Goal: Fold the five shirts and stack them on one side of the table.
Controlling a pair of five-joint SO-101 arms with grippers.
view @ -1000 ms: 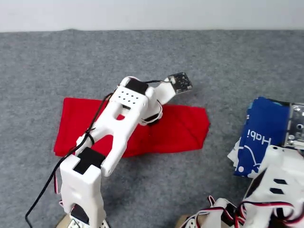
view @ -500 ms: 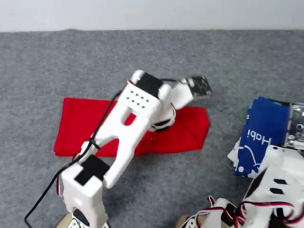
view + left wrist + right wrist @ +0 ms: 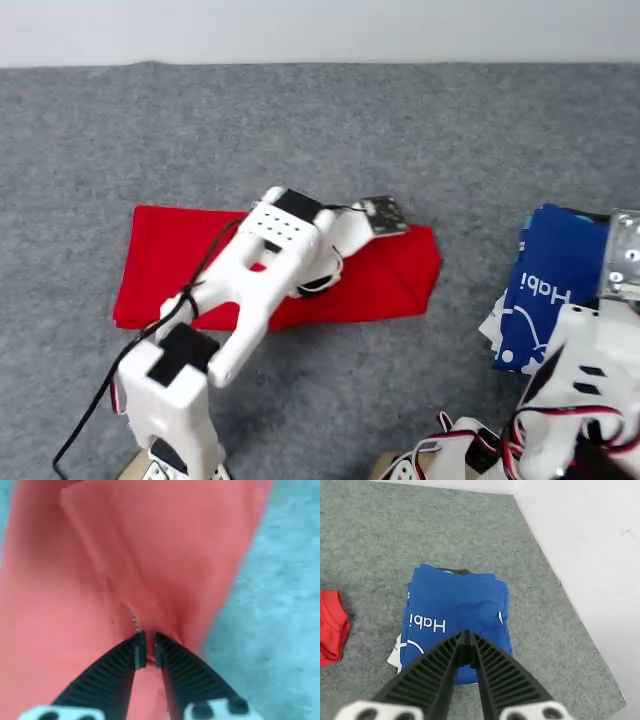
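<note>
A red shirt lies folded into a wide band left of the table's middle. My left gripper is down on its right half. In the left wrist view the left gripper is shut on a puckered fold of the red shirt. A folded blue shirt tops a small stack at the right edge, with white cloth under it. My right gripper hangs shut and empty above the blue shirt.
Grey felt covers the table. A white wall runs close along the stack's right side. The red shirt's right end lies a short gap from the stack. The right arm's base stands at the front right.
The left arm shifted a little right over the red shirt's right half, then came back and slightly lower. The right arm has barely moved.
</note>
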